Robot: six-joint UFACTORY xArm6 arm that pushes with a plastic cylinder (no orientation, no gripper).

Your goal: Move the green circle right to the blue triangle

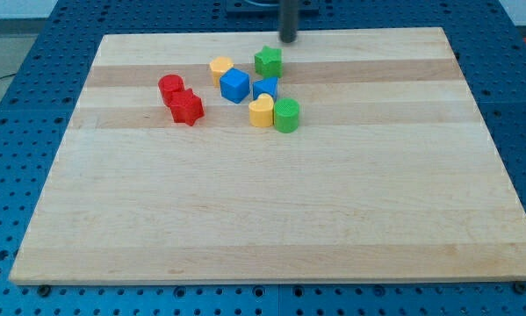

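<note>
My tip (288, 39) hangs at the board's (245, 211) top edge, apart from every block; I have no jaws. The green circle (286, 115) sits just below the blue triangle (265, 88), touching the yellow heart (261, 111).

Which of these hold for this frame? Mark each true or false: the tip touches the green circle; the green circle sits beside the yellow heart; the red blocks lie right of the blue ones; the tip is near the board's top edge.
1. My tip touches the green circle. False: it stands apart, above the green star.
2. The green circle sits beside the yellow heart. True.
3. The red blocks lie to the view's right of the blue cube and blue triangle. False: to their left.
4. My tip is near the board's top edge. True.
</note>
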